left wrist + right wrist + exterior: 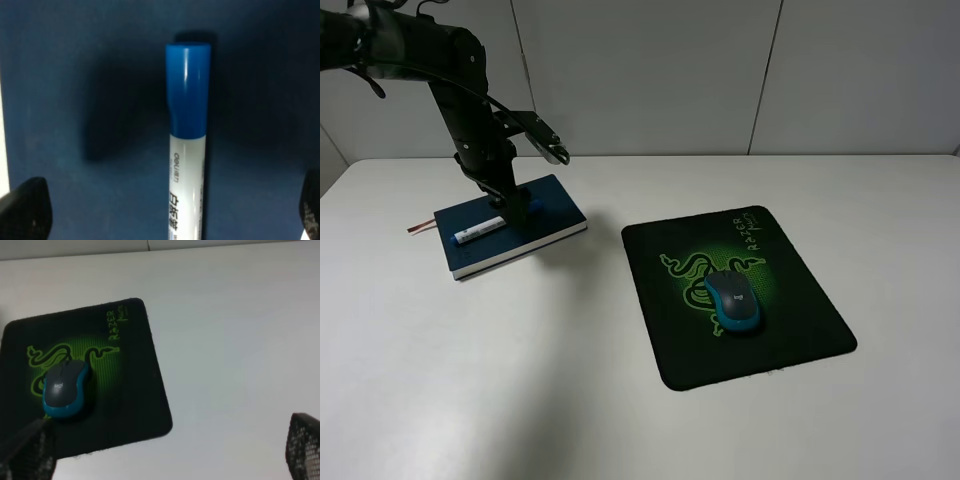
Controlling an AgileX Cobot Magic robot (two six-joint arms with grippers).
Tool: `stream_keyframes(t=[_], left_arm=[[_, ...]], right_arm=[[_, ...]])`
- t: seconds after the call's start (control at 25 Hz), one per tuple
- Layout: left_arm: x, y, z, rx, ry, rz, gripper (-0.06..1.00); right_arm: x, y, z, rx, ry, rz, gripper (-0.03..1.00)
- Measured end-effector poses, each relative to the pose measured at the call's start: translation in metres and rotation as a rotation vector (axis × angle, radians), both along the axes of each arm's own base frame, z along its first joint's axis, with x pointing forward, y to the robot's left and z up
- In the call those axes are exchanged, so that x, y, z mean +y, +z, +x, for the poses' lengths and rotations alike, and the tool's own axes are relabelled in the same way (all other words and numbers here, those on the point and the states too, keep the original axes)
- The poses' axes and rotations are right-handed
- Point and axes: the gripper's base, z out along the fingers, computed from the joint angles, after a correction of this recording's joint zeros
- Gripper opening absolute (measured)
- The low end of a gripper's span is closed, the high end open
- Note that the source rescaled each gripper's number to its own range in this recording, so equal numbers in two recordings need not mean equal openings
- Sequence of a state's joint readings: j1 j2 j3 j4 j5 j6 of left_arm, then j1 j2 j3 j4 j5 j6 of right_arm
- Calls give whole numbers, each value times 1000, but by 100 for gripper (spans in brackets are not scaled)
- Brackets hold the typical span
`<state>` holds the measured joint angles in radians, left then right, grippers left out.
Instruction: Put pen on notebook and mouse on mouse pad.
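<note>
The pen (pixel 482 231) lies flat on the dark blue notebook (pixel 557 203), its white barrel toward the left and its blue cap under my left gripper (pixel 512 198). In the left wrist view the pen (pixel 187 150) rests on the notebook cover (pixel 75 75) between widely spread fingertips (pixel 27 207), and neither touches it. That gripper is open. The mouse (pixel 732 302) sits on the mouse pad (pixel 805 305), over the green snake logo. My right gripper (pixel 165 452) is open and empty, hanging above the table near the mouse (pixel 65 390) and pad (pixel 137 370). The right arm is outside the exterior view.
The notebook's reddish ribbon (pixel 420 227) sticks out over the white table (pixel 520 380) at the left. A pale wall (pixel 720 70) closes the back edge. The left arm (pixel 460 90) reaches down from the upper left.
</note>
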<state>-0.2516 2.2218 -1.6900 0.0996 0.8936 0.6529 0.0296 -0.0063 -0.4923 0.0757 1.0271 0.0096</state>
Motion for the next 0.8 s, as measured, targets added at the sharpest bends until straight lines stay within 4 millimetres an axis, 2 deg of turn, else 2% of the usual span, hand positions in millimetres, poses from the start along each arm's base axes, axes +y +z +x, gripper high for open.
stream_keyframes(t=[0.28, 0.52, 0.64, 0.8], left_arm=[[0, 6, -1, 34, 25, 10, 100], [1, 31, -2, 116, 126, 35, 100], [0, 45, 3, 75, 178, 21, 100], [-1, 67, 0, 30, 236, -21, 100]], right_arm=[[0, 0, 0, 0, 0, 0, 100], [0, 0, 0, 0, 0, 0, 100], [0, 0, 0, 0, 0, 0, 100], [0, 0, 0, 0, 0, 0, 100]])
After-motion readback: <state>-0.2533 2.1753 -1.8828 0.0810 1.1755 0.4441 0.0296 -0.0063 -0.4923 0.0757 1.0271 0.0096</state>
